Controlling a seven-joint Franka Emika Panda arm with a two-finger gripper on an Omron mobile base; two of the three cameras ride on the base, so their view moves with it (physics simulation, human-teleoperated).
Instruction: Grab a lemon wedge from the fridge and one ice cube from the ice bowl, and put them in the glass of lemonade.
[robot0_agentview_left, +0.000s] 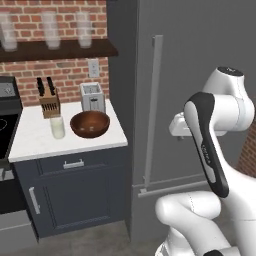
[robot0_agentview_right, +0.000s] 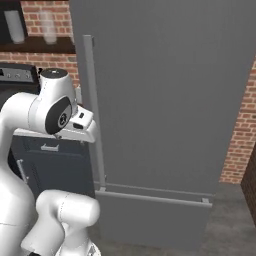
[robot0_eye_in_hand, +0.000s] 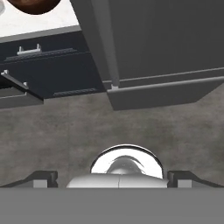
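The dark grey fridge (robot0_agentview_left: 200, 60) is shut, its long light grey bar handle (robot0_agentview_left: 154, 110) running down the left edge of the door. The lemon wedge is hidden. On the white counter left of the fridge stands the reddish-brown ice bowl (robot0_agentview_left: 90, 123), with the glass of lemonade (robot0_agentview_left: 58, 127) just left of it. My gripper (robot0_eye_in_hand: 113, 178) hangs in front of the fridge door near the handle, facing down at the floor. It is open, its fingertips (robot0_eye_in_hand: 43, 177) wide apart with nothing between them. The ice bowl's rim (robot0_eye_in_hand: 33, 5) also shows at the top left of the hand view.
A toaster (robot0_agentview_left: 92, 96) and a knife block (robot0_agentview_left: 49, 100) stand at the back of the counter (robot0_agentview_left: 35, 137). Tall frosted glasses (robot0_agentview_left: 52, 30) line the shelf above. A stove (robot0_agentview_left: 6, 125) adjoins the counter's left. Dark cabinets (robot0_agentview_left: 75, 195) sit below, and grey floor (robot0_eye_in_hand: 109, 127) lies before the fridge.
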